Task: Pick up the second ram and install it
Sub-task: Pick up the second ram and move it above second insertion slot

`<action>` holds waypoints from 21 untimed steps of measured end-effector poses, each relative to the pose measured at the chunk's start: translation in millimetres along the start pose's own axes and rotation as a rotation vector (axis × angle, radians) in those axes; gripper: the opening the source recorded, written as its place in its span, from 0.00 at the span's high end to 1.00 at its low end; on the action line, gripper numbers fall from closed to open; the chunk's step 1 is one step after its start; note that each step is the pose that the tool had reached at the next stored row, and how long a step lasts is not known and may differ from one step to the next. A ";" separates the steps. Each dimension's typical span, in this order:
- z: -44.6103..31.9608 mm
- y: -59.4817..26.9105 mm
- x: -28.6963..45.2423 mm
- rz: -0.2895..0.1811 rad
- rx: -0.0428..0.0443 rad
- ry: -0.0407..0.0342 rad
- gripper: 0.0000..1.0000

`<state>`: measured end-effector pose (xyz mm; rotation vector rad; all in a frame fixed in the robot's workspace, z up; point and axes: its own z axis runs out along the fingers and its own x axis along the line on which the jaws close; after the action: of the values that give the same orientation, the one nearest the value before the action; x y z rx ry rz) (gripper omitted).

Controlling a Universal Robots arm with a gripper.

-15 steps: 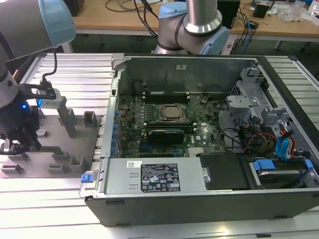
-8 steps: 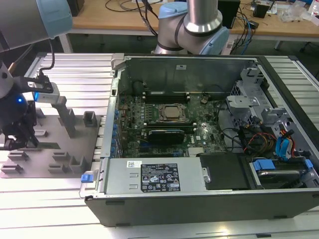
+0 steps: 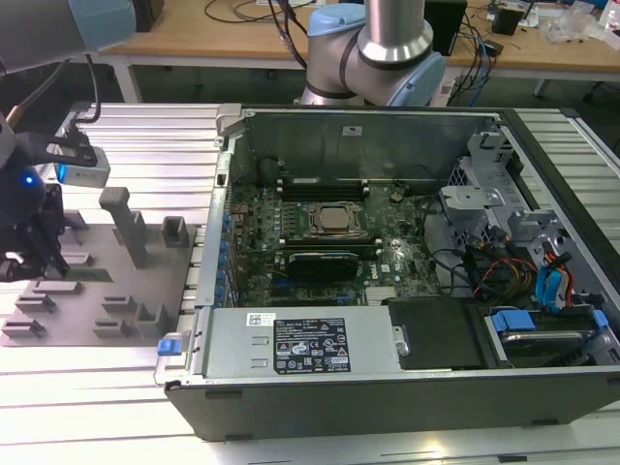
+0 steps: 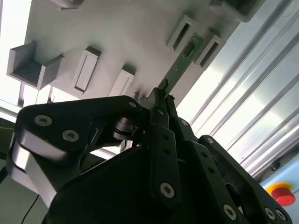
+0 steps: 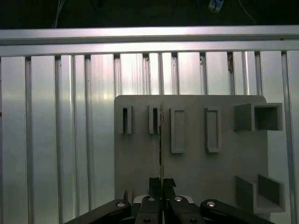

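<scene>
A: Status? What's the gripper (image 5: 161, 181) doing?

B: Clenched on the second ram (image 5: 161, 140), seen in both wrist views. Pinched at one end, board edge-on, rest sticking out over the grey fixture plate (image 5: 205, 172).

A: Where on the plate exactly?

B: Runs btwn two slotted blocks (image 5: 153, 120) near one edge of the plate, just beside one of them. Can't tell if it's seated or lifted clear.

A: Risks?

B: Imo end-grip on a long thin board = lots of leverage; it could pivot in the grip. Any sideways drift & it snags a block, which might bend it or drag it askew. Then it'd reach the open PC case (image 3: 387, 242), on the exterior view's right of the plate, crooked & wouldn't seat.
</scene>
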<state>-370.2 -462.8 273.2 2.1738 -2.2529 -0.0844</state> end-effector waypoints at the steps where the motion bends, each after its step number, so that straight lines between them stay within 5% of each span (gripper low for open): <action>1: -4.7 0.2 -0.2 0.000 0.0000 0.0000 0.89; 4: -22.7 1.1 -0.9 0.000 0.0000 -0.0001 0.89; 9: -39.4 1.8 -1.6 0.000 0.0000 0.0000 0.89; 21: -68.9 3.2 -3.2 0.000 0.0000 0.0000 0.89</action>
<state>-370.2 -461.7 342.3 2.1738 -2.2530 -0.0844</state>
